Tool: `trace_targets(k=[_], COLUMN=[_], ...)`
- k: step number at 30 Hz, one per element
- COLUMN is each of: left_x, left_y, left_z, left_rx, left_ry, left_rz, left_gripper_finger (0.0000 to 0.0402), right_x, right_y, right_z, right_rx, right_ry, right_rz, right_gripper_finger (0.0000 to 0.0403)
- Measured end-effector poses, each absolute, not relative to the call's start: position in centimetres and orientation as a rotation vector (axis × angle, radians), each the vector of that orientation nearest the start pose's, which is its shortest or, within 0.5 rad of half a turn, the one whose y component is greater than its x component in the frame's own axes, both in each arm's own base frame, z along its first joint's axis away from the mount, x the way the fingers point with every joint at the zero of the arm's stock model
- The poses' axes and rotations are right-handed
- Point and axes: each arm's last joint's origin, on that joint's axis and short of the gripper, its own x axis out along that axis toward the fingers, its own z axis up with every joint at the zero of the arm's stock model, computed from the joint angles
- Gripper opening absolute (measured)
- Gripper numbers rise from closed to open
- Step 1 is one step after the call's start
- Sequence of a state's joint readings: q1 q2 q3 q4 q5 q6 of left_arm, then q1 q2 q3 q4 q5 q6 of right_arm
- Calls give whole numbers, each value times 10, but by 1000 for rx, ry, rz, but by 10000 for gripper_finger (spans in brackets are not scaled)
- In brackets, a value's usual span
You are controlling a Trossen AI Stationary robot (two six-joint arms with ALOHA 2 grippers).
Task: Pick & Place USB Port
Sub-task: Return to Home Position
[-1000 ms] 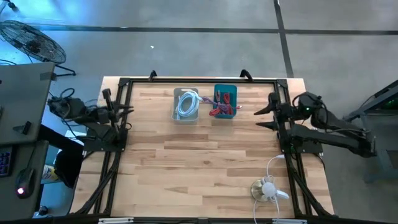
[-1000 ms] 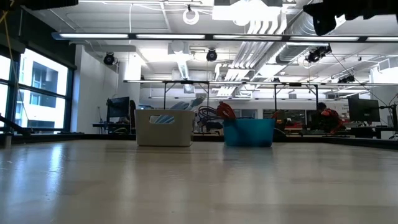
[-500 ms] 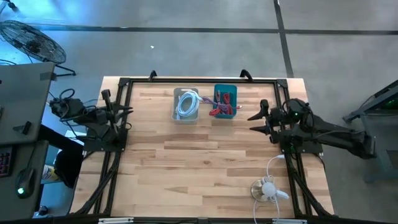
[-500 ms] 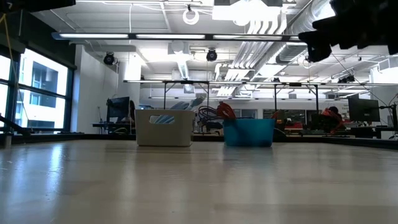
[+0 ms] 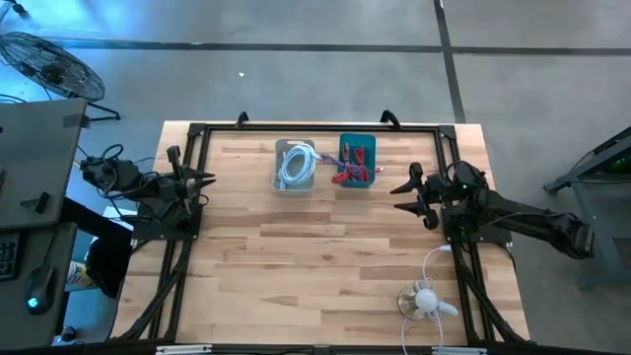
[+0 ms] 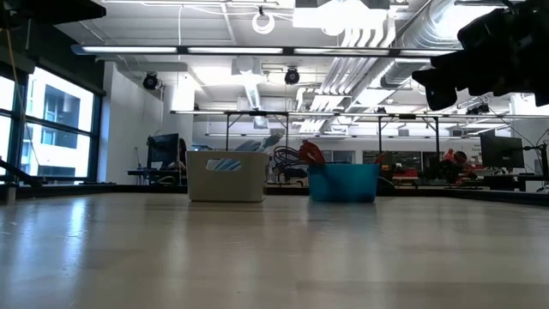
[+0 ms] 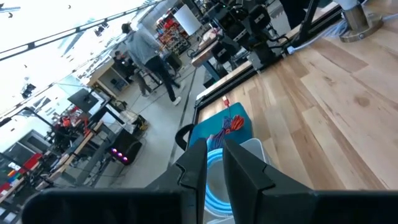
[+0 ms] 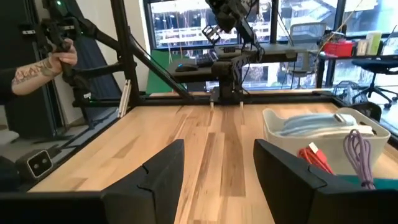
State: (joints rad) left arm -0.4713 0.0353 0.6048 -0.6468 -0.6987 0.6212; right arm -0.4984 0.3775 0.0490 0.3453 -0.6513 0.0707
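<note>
Wooden planks made up the surface (image 5: 296,266) in the high view. 2 bins stood side by side near its back edge. The gray bin (image 5: 295,189) held a pale coiled cable (image 5: 296,163), and the blue bin (image 5: 373,163) just beside it held a red cable (image 5: 345,177). I saw the left gripper (image 5: 207,180) over the left rail, well apart from both bins. The right gripper (image 5: 402,189) hovered above the surface near the blue bin, its fingers spread and empty. A white device on a round metal base stood near the front right corner.

At the low view, both bins sat on the surface with bare planks in front of them. The right arm showed as a dark mass high up, to the right of the blue bin and clear of the surface.

Through the left wrist view, I found that gripper's fingers drawn close with only a narrow slit between them, gripping nothing. Both bins lay beyond them, and a person (image 7: 146,53) was in the room behind the surface.

Through the right wrist view, the fingers stood wide apart, released, with nothing between them. The gray bin held the pale cable. Next to it lay the red cable and a violet cable (image 8: 359,149), over the blue bin's rim. A person's hand (image 8: 59,56) held a dark bar beyond the surface.
</note>
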Motion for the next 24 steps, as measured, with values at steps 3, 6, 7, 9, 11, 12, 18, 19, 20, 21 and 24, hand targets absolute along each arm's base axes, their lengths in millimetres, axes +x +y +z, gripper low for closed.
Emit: trace_targets(k=[3,6,7,9,11,12,18,19,20,21,24], left_x=[26,26,26,26,26,26,26,26,26,26,26], left_y=[8,8,8,8,8,8,8,8,8,8,8], left_z=[289,288,288,288,288,288,288,288,288,288,288], left_rx=[660,660,660,660,660,660,660,660,661,661,661], left_ry=[133,134,134,134,134,134,135,135,135,136,136], left_rz=[200,201,201,202,202,202,202,202,202,201,201], left_gripper_finger=[49,49,49,49,49,49,49,49,49,49,49], right_x=[111,111,111,111,111,111,111,111,111,111,112], right_y=[-41,-41,-41,-41,-41,-41,-41,-41,-41,-40,-38], right_z=[180,179,179,177,175,175,167,164,163,162,162], right_rx=[51,39,36,34,41,43,24,33,39,41,42], right_ry=[-6,-3,2,18,34,38,39,48,57,62,61], right_rz=[151,151,151,151,138,131,75,74,66,57,68], right_gripper_finger=[185,186,186,185,186,186,186,185,185,186,186])
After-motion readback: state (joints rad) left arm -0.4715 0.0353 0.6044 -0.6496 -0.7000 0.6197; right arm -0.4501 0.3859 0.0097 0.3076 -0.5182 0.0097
